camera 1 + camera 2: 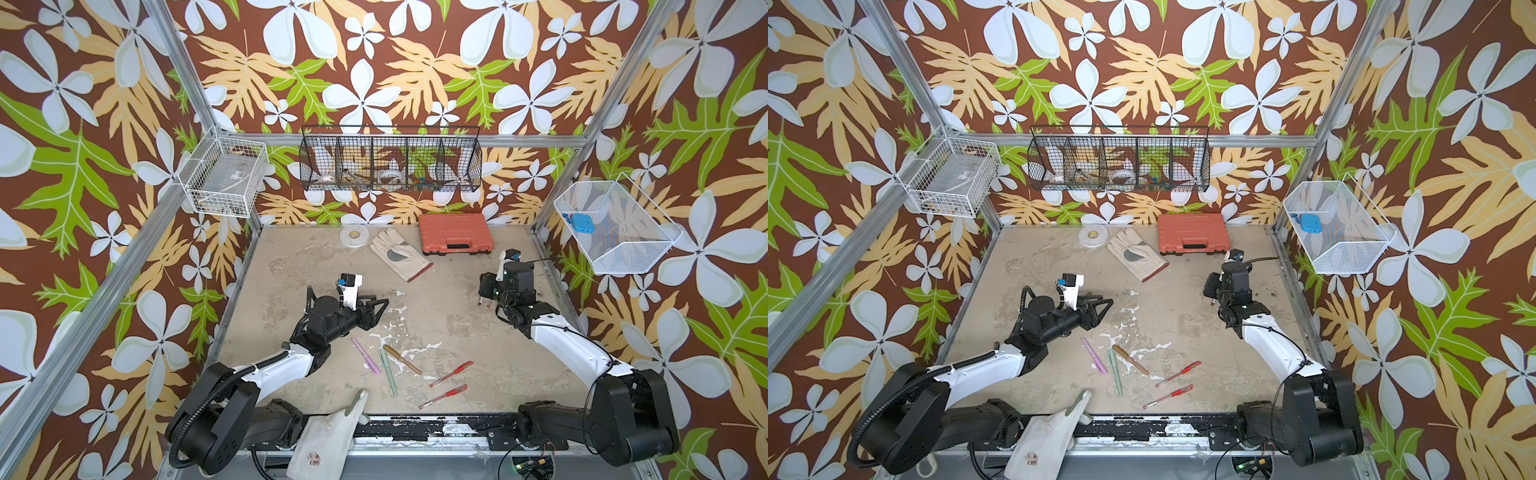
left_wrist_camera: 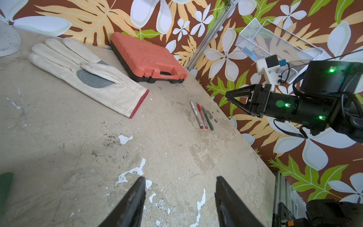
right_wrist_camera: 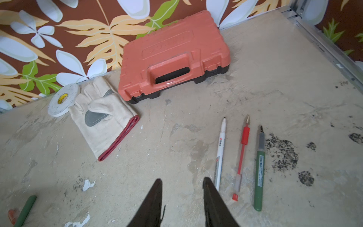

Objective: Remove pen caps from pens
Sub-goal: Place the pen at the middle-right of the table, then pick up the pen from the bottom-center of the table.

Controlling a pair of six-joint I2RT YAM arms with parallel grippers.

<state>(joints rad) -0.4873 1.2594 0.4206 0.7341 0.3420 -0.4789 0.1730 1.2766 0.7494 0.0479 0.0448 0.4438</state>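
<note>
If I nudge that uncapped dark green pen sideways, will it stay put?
Probably not: the dark green pen looks round-barrelled, with no clip showing, so it would likely roll, perhaps into the red gel pen lying beside it. It looks slim and stiff, so probably light and easy to skid.

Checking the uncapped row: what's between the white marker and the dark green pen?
One red pen, tip bare, lies between the white marker and the dark green pen. The right wrist view shows it best.
</note>
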